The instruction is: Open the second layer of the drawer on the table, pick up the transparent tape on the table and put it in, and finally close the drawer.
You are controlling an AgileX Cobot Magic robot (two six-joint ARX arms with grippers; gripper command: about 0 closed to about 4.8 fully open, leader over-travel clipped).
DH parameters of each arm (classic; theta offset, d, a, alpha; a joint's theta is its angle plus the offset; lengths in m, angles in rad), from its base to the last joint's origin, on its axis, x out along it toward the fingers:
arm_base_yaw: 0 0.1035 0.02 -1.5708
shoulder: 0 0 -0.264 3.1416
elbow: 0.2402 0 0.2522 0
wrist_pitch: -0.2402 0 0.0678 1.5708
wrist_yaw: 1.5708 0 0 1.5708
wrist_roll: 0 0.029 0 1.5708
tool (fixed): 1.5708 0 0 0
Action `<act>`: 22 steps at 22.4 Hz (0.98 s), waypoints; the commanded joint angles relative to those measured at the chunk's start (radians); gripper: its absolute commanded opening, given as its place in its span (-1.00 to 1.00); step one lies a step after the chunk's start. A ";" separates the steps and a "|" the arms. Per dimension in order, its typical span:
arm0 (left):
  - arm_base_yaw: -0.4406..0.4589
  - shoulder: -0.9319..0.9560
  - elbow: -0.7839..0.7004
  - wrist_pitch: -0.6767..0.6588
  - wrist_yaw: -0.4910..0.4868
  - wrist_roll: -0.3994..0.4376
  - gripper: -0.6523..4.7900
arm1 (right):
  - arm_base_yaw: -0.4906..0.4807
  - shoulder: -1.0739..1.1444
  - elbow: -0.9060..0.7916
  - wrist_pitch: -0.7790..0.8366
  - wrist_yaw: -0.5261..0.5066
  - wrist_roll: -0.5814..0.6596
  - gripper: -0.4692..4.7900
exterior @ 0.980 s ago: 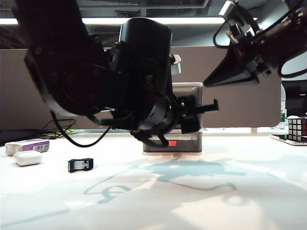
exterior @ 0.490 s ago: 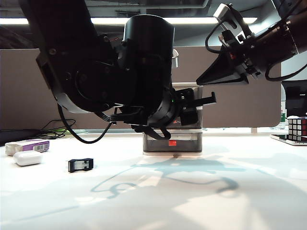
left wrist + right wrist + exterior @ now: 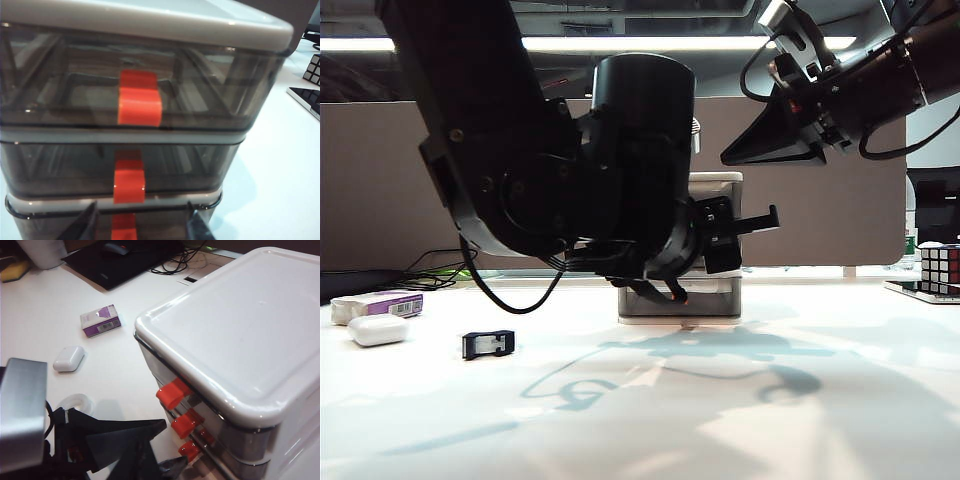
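Left arm: bulky black, bent low across the middle of the exterior view, wrist aimed at the front of the drawer (image 3: 718, 186).
Left pincer (image 3: 141, 222): close up to the drawer front, level with the middle tier, fingers (image 3: 82, 226) spread moderately either side of the middle tab, gripping nothing.
Right arm: raised at upper right, angled down toward the drawer's white top.
Right pincer (image 3: 735, 156): above and just beside the unit's top edge, touching nothing; fully shut.
Counts: two arms, three smoky drawers, three red-orange tabs, all pushed in.
Second layer (image 3: 185, 162): shut, between the other two.
Transparent tape (image 3: 487, 344): one, lying on the tabletop (image 3: 650, 420) well left of the drawer.
One white case (image 3: 377, 330) and one purple-and-white box (image 3: 388, 302) at far left, just beside each other.
One puzzle cube (image 3: 940, 266) at far right.
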 commanded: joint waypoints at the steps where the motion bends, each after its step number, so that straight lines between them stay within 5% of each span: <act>1: 0.002 0.008 0.019 0.010 -0.021 0.001 0.01 | 0.002 -0.003 0.003 0.009 -0.008 0.000 -0.84; 22: 0.045 0.049 0.069 0.035 -0.039 0.008 -0.16 | 0.002 -0.002 0.002 0.003 -0.008 0.000 -0.84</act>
